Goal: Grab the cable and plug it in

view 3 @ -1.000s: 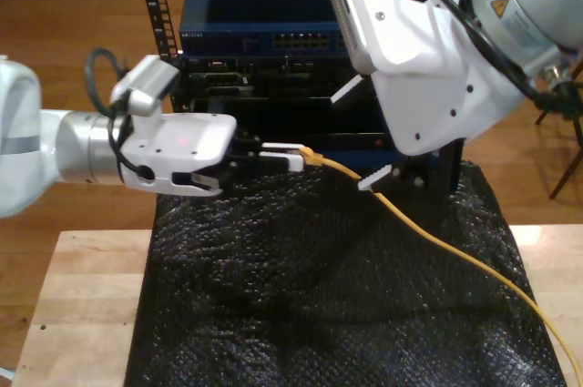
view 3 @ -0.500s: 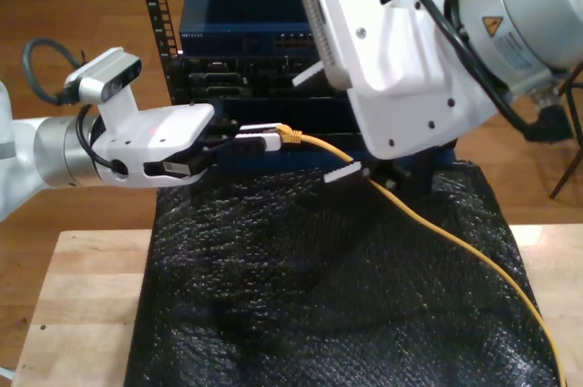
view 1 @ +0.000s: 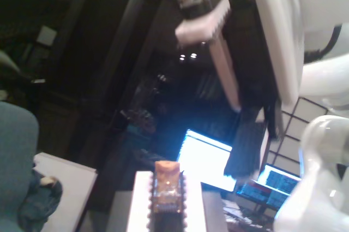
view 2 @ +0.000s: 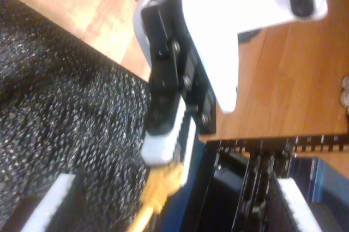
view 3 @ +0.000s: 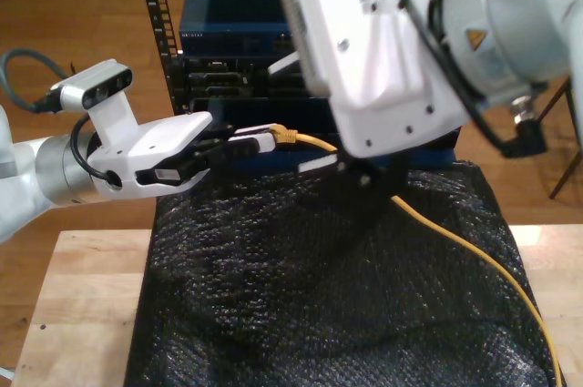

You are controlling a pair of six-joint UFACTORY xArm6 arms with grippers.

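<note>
The yellow-orange cable [view 3: 455, 241] runs from the exterior view's lower right up over the black mat to its plug [view 3: 285, 135]. My first gripper [view 3: 260, 139] reaches in from the exterior view's left and is shut on the cable just behind the plug. The first wrist view shows the plug [view 1: 166, 188] pinched between the pads. The second wrist view shows that gripper [view 2: 163, 134] holding the orange cable [view 2: 158, 196]. My second gripper [view 3: 301, 114] hangs open over the plug and the cable, just in front of the rack, with nothing between its white fingers [view 2: 52, 204].
A blue network switch [view 3: 237, 32] and dark rack units [view 3: 228, 82] with ports stand behind the grippers. A black bubble-textured mat [view 3: 319, 296] covers the wooden table [view 3: 82, 305]. A perforated rack post [view 3: 157, 5] rises at the exterior view's back left.
My second arm has swung toward the exterior view's left and nearer the camera. My first gripper has drawn the plug slightly left and up, and its camera side has tilted upward.
</note>
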